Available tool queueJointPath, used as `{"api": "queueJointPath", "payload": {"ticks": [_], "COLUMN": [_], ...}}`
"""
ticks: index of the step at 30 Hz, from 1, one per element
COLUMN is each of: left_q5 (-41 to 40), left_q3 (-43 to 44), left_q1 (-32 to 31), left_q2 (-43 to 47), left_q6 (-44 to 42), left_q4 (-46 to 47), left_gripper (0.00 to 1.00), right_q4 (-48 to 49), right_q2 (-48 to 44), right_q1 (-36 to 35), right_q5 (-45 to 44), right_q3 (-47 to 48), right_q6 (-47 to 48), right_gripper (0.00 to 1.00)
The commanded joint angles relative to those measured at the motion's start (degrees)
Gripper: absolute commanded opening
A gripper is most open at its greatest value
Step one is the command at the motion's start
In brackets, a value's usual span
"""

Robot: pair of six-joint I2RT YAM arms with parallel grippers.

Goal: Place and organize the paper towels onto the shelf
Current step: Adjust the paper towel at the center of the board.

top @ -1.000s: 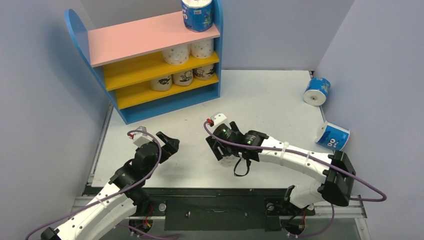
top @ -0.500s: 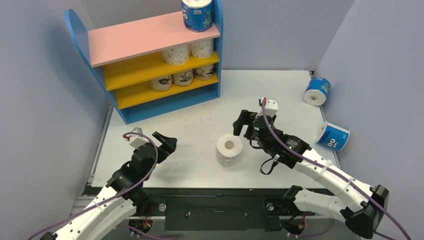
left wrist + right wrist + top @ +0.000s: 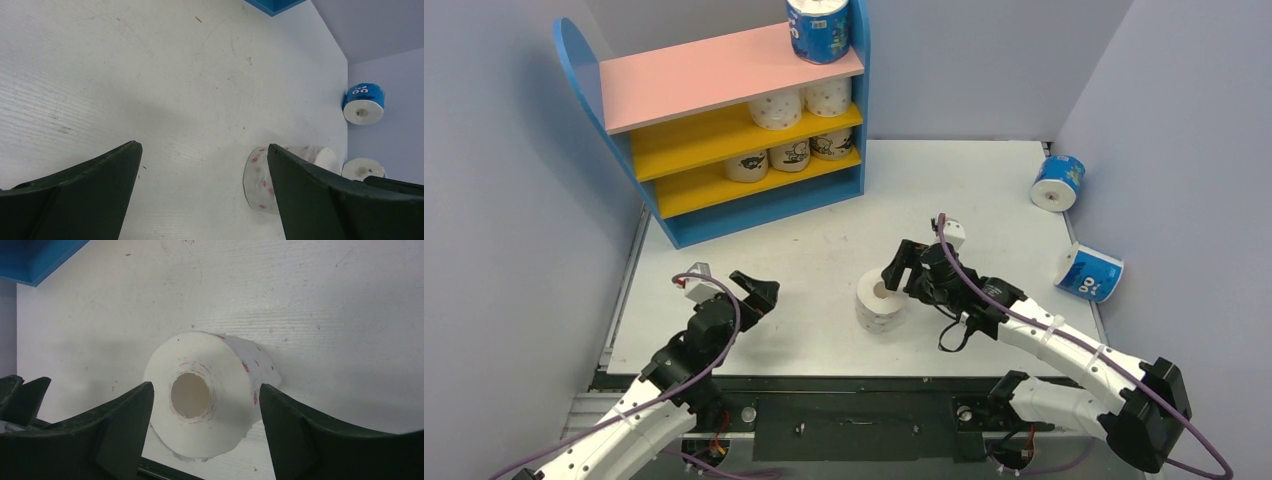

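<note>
Right fingers (image 3: pixel 110 425) are seen spread wide, one on either side of a dotted white roll (image 3: pixel 210 395). In the right wrist view the inner edges of both fingers overlap the roll's outline. Whether they press on it cannot be told. In the top view this roll (image 3: pixel 880 298) stands on end at lower centre of the white surface (image 3: pixel 804 240), hollow core up, with the right fingers (image 3: pixel 902 262) tilted over its upper right edge.

Left fingers (image 3: pixel 75 195) are spread apart with nothing between them, over bare surface at lower left of the top view (image 3: pixel 756 290). In the left wrist view the dotted white roll (image 3: pixel 259 177) is partly hidden behind one finger.

Shelf (image 3: pixel 694 80): upper left of the top view, against the back wall.
- Pink top board: one blue-and-white roll (image 3: pixel 819 28) upright at the right end.
- Upper yellow board: two shelved dotted rolls (image 3: pixel 776 108) side by side at the right end.
- Lower yellow board: three tan cartoon-print rolls (image 3: pixel 790 154) in a row, centre to right.

Right edge of the surface: two loose blue-and-white rolls on their sides, apart from each other, the farther roll (image 3: pixel 1058 182) near the back corner and the nearer roll (image 3: pixel 1091 272) against the right wall.
</note>
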State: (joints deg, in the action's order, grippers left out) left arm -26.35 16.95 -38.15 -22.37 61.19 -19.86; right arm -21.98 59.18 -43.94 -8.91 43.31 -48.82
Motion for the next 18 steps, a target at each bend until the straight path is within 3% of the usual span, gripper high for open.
{"api": "queueJointPath", "payload": {"ticks": [1, 8, 18], "left_q5": [0.0, -0.6, -1.0], "left_q3": [1.5, 3.7, 2.8], "left_q1": [0.2, 0.2, 0.2], "left_q2": [-1.9, -6.2, -5.9], "left_q6": [-1.3, -1.8, -1.5], "left_q4": [3.8, 0.8, 1.3], "left_gripper": [0.97, 0.98, 0.98], "right_q4": [0.2, -2.6, -5.6], "right_q2": [3.3, 6.0, 9.0], "right_q1": [0.0, -0.3, -2.6], "right_q5": [0.3, -1.2, -3.1], "right_q3": [0.8, 2.5, 4.9], "right_q6": [-1.8, -1.0, -0.1], "right_gripper": [0.72, 0.69, 0.59]}}
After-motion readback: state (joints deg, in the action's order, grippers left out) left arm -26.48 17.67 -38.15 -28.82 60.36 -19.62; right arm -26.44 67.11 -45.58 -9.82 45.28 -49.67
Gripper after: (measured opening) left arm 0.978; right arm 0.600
